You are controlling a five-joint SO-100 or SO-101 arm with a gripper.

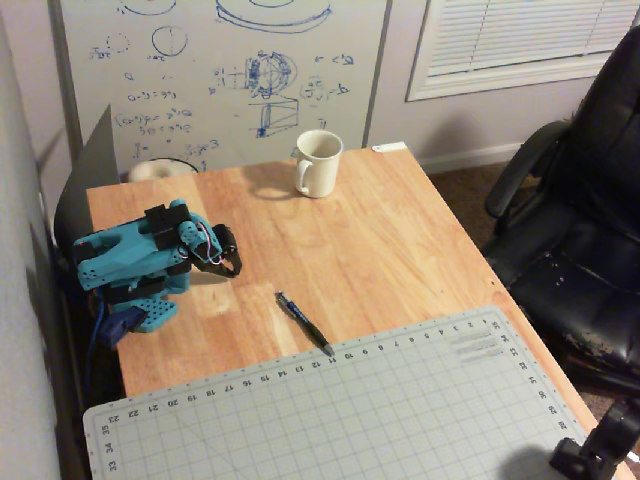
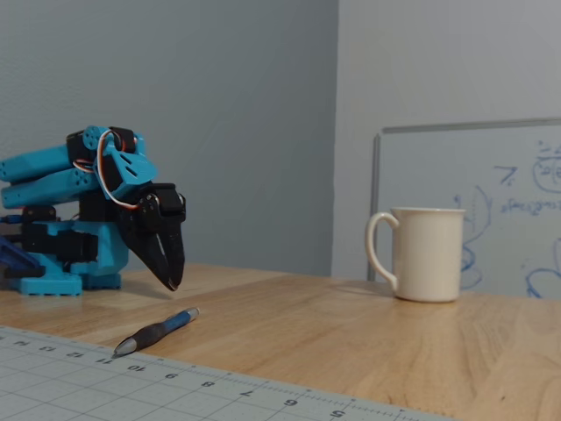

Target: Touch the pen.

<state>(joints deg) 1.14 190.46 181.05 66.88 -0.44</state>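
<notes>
Gripper hangs with its black fingers drawn together, holding nothing, tips pointing down just above the table; in a fixed view from above it sits at the front of the folded teal arm. Pen lies flat on the wood, apart from the gripper, slanting toward the cutting mat with its tip at the mat's edge. In the low fixed view the pen lies below and in front of the fingertips. Mug stands upright, well apart, near the whiteboard.
</notes>
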